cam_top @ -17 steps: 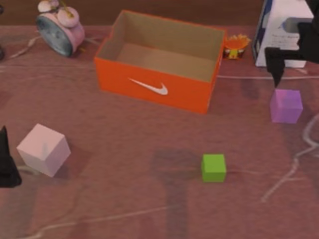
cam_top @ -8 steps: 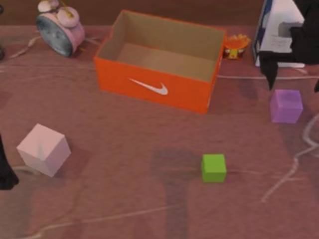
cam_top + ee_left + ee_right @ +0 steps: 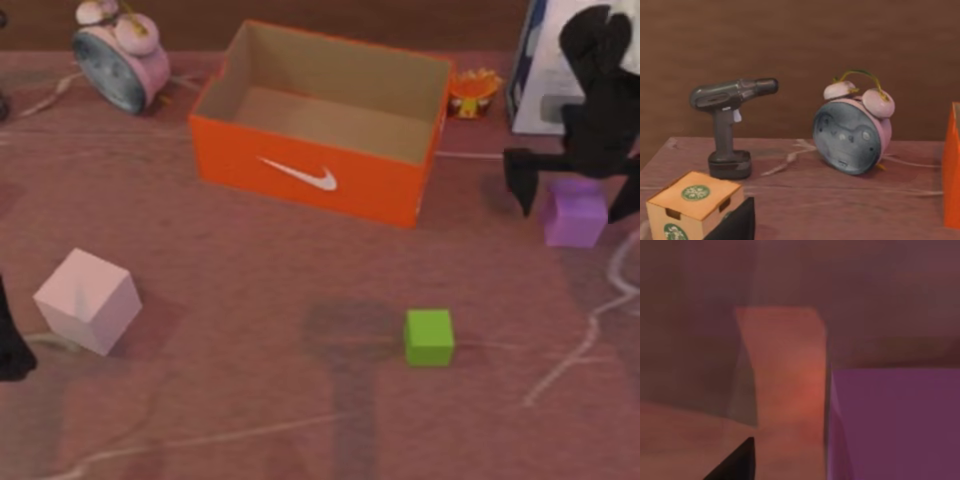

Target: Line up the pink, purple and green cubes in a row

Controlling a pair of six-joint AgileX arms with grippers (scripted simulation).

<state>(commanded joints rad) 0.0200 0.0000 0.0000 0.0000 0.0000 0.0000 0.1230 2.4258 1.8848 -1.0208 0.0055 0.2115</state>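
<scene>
The purple cube [image 3: 577, 222] rests near the table's right edge. My right gripper [image 3: 572, 197] hangs over it, open, one finger on each side of the cube. In the right wrist view the purple cube [image 3: 895, 425] looms close beside one dark fingertip [image 3: 738, 462]. The pink cube [image 3: 88, 300] lies at the left, the small green cube [image 3: 429, 336] at front centre. At the table's left edge, near the pink cube, my left gripper [image 3: 10, 345] is parked and open; a single finger [image 3: 737, 222] shows in its wrist view.
A big orange box [image 3: 300, 170] with a white swoosh stands open at back centre. A pink alarm clock [image 3: 120, 65] is back left, a white carton [image 3: 545, 70] and a small fries toy [image 3: 473, 93] back right. A drill [image 3: 727, 125] and a small cardboard box [image 3: 692, 205] appear in the left wrist view.
My right gripper has come forward and down from the white carton until its fingers straddle the purple cube. My left gripper has stayed at the left edge.
</scene>
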